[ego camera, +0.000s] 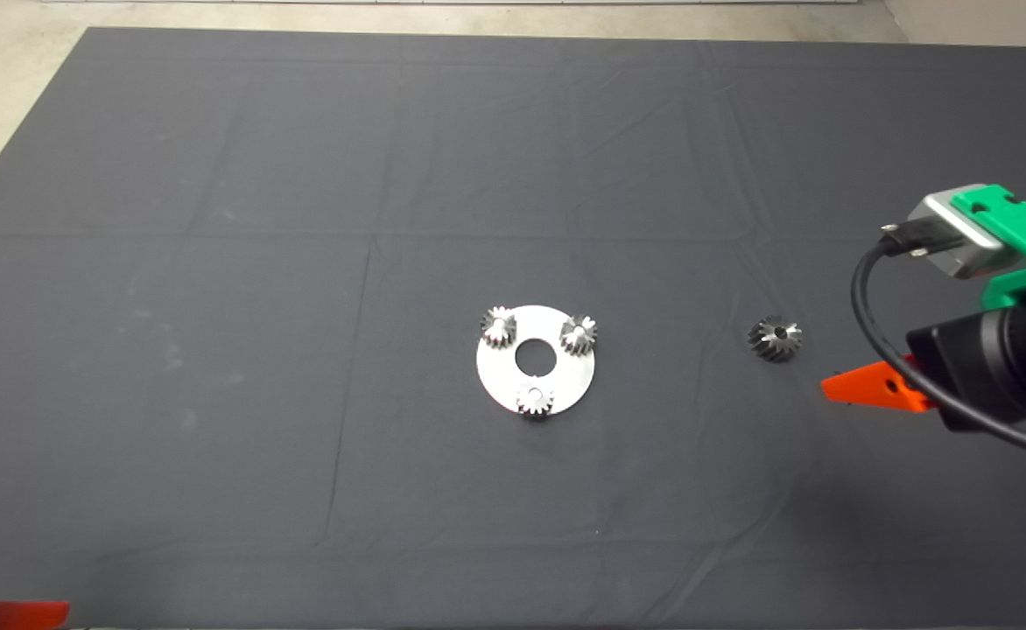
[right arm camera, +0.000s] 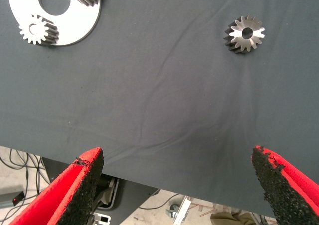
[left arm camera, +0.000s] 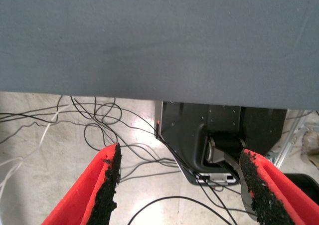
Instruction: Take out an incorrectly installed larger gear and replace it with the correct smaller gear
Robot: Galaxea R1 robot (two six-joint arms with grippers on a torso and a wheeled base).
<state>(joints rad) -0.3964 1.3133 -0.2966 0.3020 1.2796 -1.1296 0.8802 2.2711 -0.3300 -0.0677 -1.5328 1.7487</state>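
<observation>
A dark grey mat covers the surface, creased in long faint folds, with pale concrete floor showing past its far and left edges; the left wrist view looks over the mat's edge at loose cables and a black machine base on the floor. The right hand hovers at the right side of the mat, its red fingers spread wide and holding nothing. The left hand waits at the lower left corner, also spread and empty. The larger gear lies alone on the mat, well right of a round steel plate, near the right hand, its flared slanted teeth bright and flanks dark. Three small gears sit on the plate's rim; the smaller gear is the nearest one.
</observation>
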